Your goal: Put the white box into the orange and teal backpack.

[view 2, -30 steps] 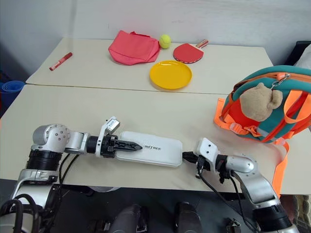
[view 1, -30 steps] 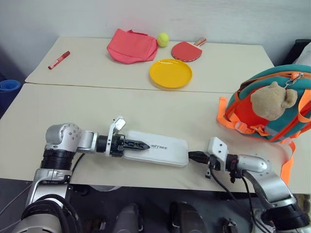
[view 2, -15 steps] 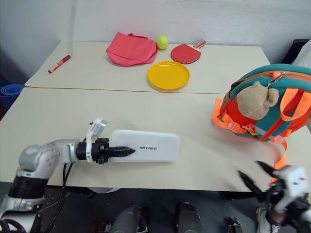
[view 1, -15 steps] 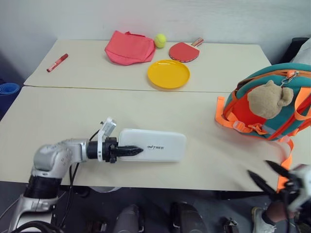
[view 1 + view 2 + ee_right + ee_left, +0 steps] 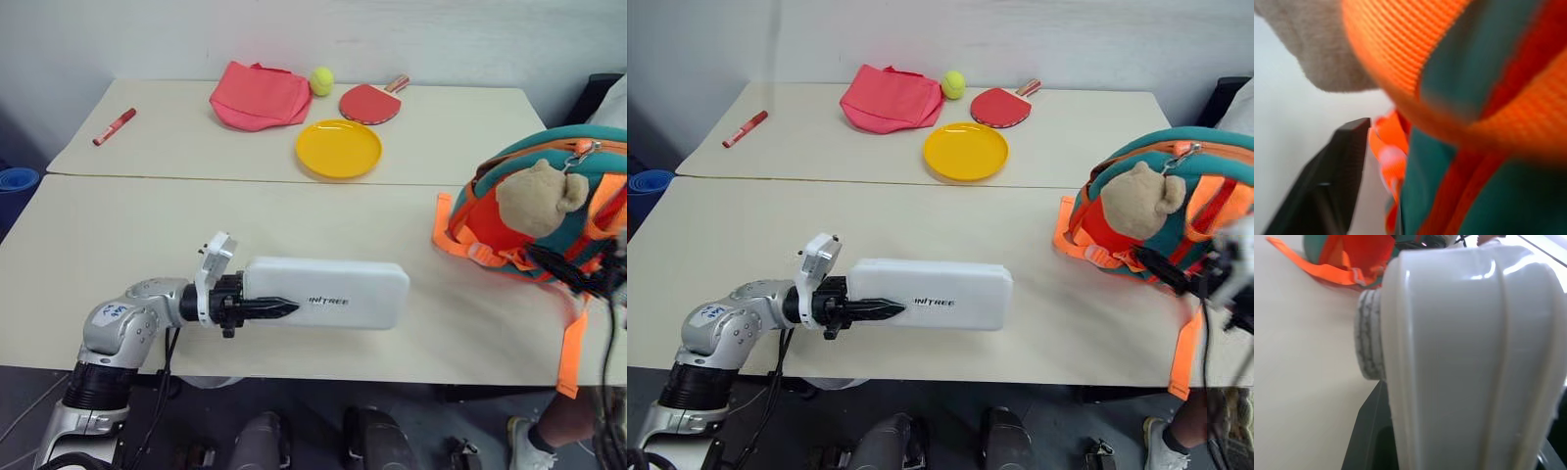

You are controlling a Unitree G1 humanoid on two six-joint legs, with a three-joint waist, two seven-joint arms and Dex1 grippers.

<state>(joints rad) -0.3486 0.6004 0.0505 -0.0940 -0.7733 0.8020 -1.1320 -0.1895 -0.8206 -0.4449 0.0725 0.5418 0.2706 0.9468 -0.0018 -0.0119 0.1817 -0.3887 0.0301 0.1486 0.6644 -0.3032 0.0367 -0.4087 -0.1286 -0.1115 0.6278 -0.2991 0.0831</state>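
L pincer [image 5: 279, 309] is clamped on the white box [image 5: 338, 293] at its left end, black fingers [image 5: 874, 310] closed over the near face, box held lengthwise and level over the front worktop [image 5: 147, 245], dark lettering facing the camera. In the L wrist view the box [image 5: 1469, 357] sits right between the fingers, w/ the orange straps beyond it. Over on the right, the orange and teal backpack [image 5: 578, 186] stands upright at the worktop's right edge, tan plush bear charm [image 5: 534, 201] hanging on its front, orange straps [image 5: 460, 240] spilling onto the surface and 1 strap dangling off the edge. R pincer [image 5: 1171, 274] is up against the backpack's front, just under the bear, fingers look parted but blurred, so can't tell how far open, and can't tell whether anything's gripped. R wrist view: 1 black finger [image 5: 1327, 186] right beside orange webbing and teal fabric [image 5: 1459, 73]. Box and backpack are well apart, w/ bare worktop between. On the back worktop: pink-red fabric bag [image 5: 263, 95], yellow-green ball [image 5: 321, 80] just beside it, red paddle [image 5: 372, 101], yellow plate [image 5: 339, 148] in front of them, red marker [image 5: 115, 125] off to the left.
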